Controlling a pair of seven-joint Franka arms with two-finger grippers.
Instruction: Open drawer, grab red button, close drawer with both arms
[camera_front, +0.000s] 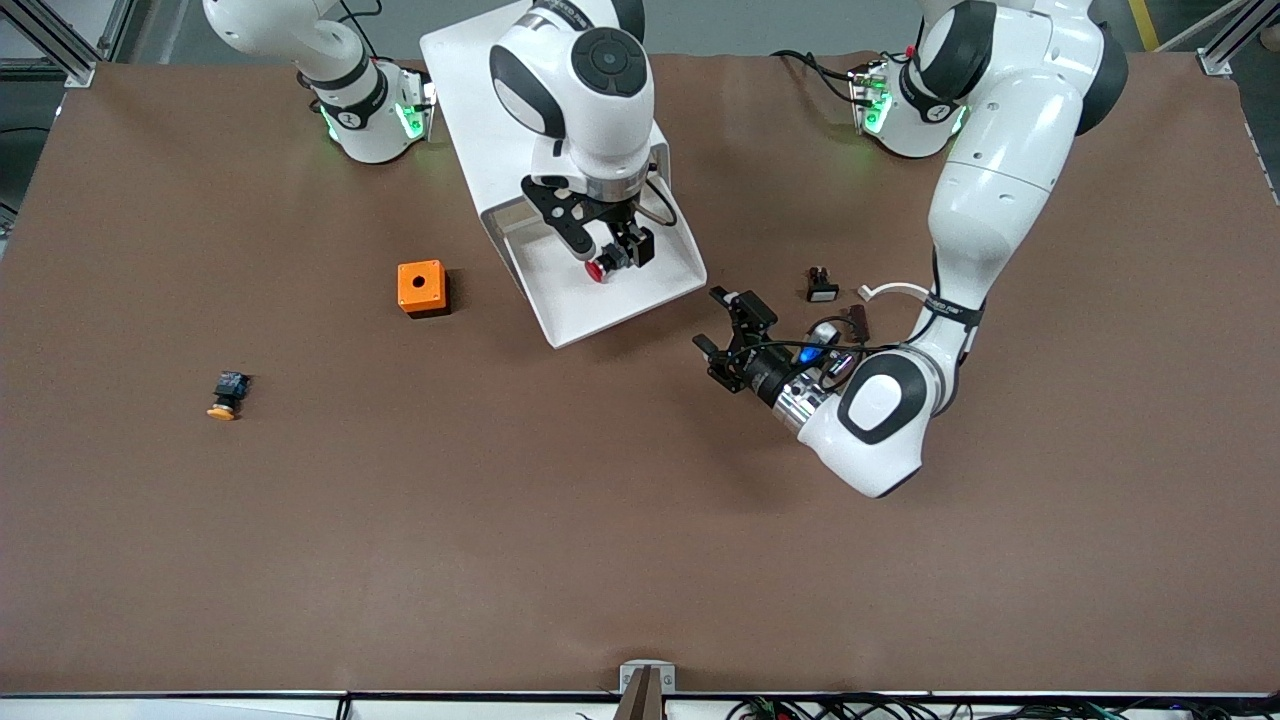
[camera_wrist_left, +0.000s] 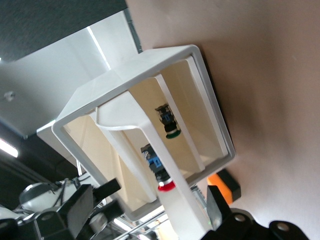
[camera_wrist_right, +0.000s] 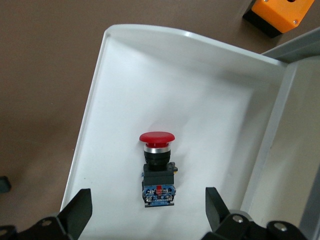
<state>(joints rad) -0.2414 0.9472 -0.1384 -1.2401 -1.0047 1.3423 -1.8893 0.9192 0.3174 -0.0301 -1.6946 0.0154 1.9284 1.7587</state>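
Two grippers are in play, both with fingers spread and holding nothing. Nearest the front camera, an orange-capped button (camera_front: 225, 396) lies on the brown table mat (camera_front: 500, 520) toward the right arm's end; it is not the target. Next, the left gripper (camera_front: 722, 332) hangs well above the mat just beside the drawer's (camera_front: 600, 310) front corner, released. An orange box (camera_front: 421, 288) sits beside the drawer, and a small black part (camera_front: 821, 285) lies near the left arm.

Farther back, the drawer stands pulled out of the white cabinet (camera_front: 470, 90). The button (camera_wrist_right: 157, 167) lies on its side on the drawer floor, directly under the right gripper (camera_front: 610, 248).

Judgement: the button is light, rigid moulded plastic; the glossy red cap is rounded and likely slippery. The squarer black body offers flat faces and is the better hold. The smooth tray may let it skid.
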